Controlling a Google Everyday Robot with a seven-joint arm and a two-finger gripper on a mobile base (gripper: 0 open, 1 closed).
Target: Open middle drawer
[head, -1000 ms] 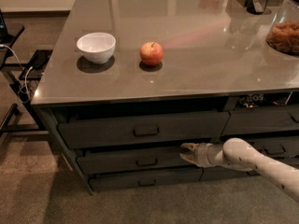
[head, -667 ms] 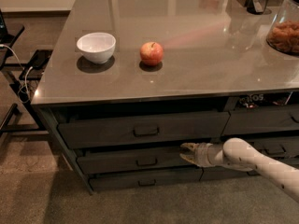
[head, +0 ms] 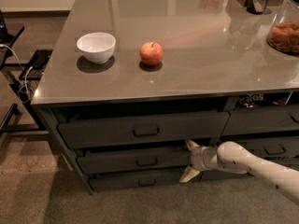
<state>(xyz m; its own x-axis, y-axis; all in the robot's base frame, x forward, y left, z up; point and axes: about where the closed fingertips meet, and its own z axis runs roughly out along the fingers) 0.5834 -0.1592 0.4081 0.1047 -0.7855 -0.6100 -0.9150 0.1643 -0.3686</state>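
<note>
Little of the opening looks done: the middle drawer (head: 126,161), second down under the counter's (head: 187,78) front edge, sits almost flush. The gripper (head: 189,160) is at the drawer's right end, jaws spread apart across the front; pulling is still to do.

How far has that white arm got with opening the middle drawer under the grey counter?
Done: opening the jaws. The gripper is at the right end of the wide dark grey middle drawer, its fingers spread above and below the front. In hand: the approach to the small black loop handle. Left: taking hold and the pull. None of the drawer's inside shows, so it looks barely open, if at all.
</note>
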